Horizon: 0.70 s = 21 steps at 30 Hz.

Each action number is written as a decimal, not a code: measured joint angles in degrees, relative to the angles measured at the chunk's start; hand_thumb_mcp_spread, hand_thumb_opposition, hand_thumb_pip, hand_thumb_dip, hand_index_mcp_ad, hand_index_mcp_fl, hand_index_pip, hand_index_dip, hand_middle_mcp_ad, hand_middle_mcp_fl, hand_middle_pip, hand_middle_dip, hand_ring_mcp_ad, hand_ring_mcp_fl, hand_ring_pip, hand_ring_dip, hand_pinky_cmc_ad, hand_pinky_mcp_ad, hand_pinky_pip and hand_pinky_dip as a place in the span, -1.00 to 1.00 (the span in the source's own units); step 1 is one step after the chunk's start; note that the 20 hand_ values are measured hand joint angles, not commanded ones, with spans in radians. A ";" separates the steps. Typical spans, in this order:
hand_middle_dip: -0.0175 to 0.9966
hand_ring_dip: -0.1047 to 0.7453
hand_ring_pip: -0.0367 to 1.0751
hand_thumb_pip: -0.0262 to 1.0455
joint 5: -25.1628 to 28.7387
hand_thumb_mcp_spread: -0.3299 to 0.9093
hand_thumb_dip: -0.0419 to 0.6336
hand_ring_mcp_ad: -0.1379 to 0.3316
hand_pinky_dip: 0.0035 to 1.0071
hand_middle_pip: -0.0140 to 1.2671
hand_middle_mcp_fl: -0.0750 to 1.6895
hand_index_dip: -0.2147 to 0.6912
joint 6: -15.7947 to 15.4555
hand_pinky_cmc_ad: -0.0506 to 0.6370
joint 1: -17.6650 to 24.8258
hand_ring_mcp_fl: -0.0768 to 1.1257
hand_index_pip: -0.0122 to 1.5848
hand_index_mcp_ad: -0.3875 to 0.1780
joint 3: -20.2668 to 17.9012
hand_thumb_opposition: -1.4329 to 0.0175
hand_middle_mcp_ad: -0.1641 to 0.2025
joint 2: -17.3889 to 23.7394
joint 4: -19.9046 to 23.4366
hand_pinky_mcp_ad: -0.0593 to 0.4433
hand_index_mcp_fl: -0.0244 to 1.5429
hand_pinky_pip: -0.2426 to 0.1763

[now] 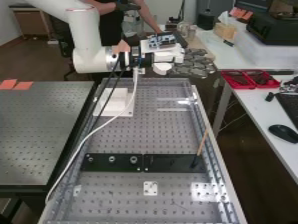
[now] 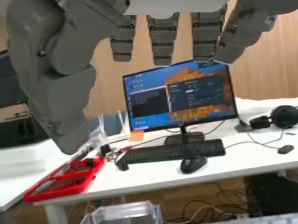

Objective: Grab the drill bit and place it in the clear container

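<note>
from the high view, the dark grey hand [image 1: 191,64] hangs by the perforated metal bench's [image 1: 120,137] far end; a slim tan rod [image 1: 202,140] leans near its right edge. i cannot tell where the drill bit is.

from the wrist view, the fingers are spread, empty, with a clear plastic container [image 2: 125,212] beyond; picking comes first, calling for careful alignment.

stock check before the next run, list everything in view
red tray: 1, red, white desk
monitor: 1, black-framed, desk
keyboard, mouse, headphones: 1 each, black, desk
clear container: 1, clear, before desk
perforated benches: 2, grey, left and middle
plates: 2, black, middle bench
block: 1, white, middle bench
stick: 1, tan, over right plate
orange notes: several, orange, left bench, desk
arm: 1, white, upper left
hand: 1, dark grey, near middle bench's far end
</note>
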 joint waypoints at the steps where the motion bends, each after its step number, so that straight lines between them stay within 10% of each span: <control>1: -0.62 -0.84 -0.78 0.08 0.79 0.06 -0.22 0.51 -0.66 -0.79 -0.90 -0.20 0.00 -0.05 -0.01 -0.85 -0.86 -0.12 -0.21 -0.15 0.33 0.72 0.09 -0.03 -0.92 -0.36; 21: -0.62 -0.84 -0.78 0.04 3.35 0.07 -0.22 0.52 -0.65 -0.79 -0.90 -0.20 0.70 0.05 -0.16 -0.85 -0.86 -0.12 -1.28 -0.15 0.35 2.25 0.68 -0.05 -0.92 -0.36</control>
